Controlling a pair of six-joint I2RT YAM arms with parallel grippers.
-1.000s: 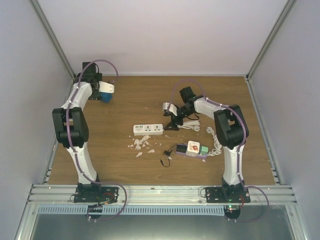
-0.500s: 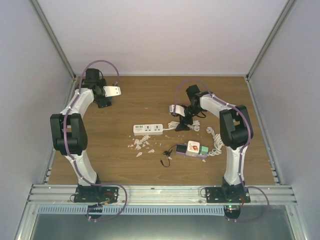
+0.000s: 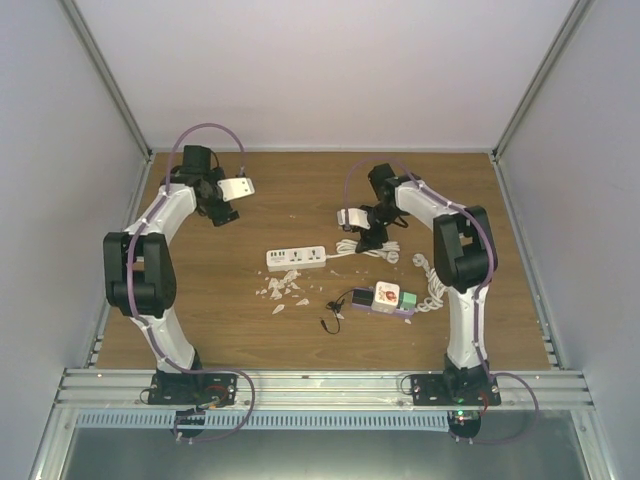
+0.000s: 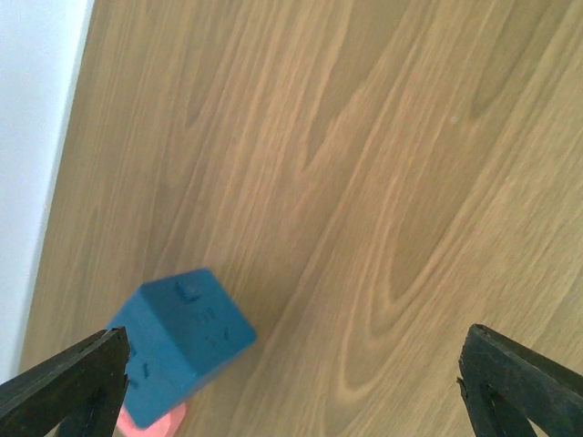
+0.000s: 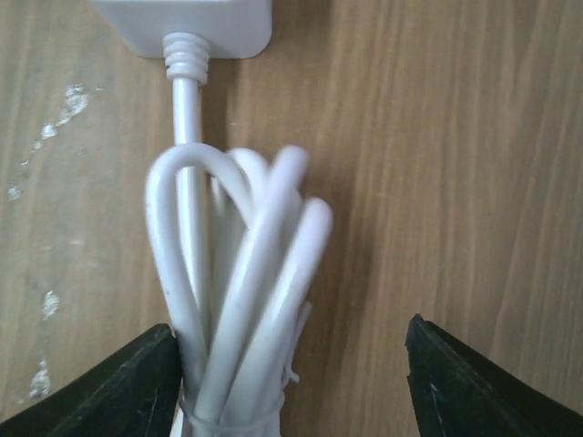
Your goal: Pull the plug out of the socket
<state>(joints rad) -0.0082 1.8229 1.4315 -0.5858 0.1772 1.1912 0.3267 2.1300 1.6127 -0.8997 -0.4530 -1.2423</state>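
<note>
White power strip [image 3: 297, 259] lies mid-table. Its coiled cord [image 5: 237, 291] sits between the right gripper [image 5: 290, 364] fingers, jaws apart, not clamped. Left gripper [image 4: 293, 364] is spread wide above a blue block [image 4: 182, 337].

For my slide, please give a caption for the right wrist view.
Open right gripper straddling the bundled white cable of the power strip.

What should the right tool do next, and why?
Probably close on the coiled white cord: the right tool straddles it with jaws open, one finger beside the coil, the other apart. Holding it may steady the power strip.
</note>
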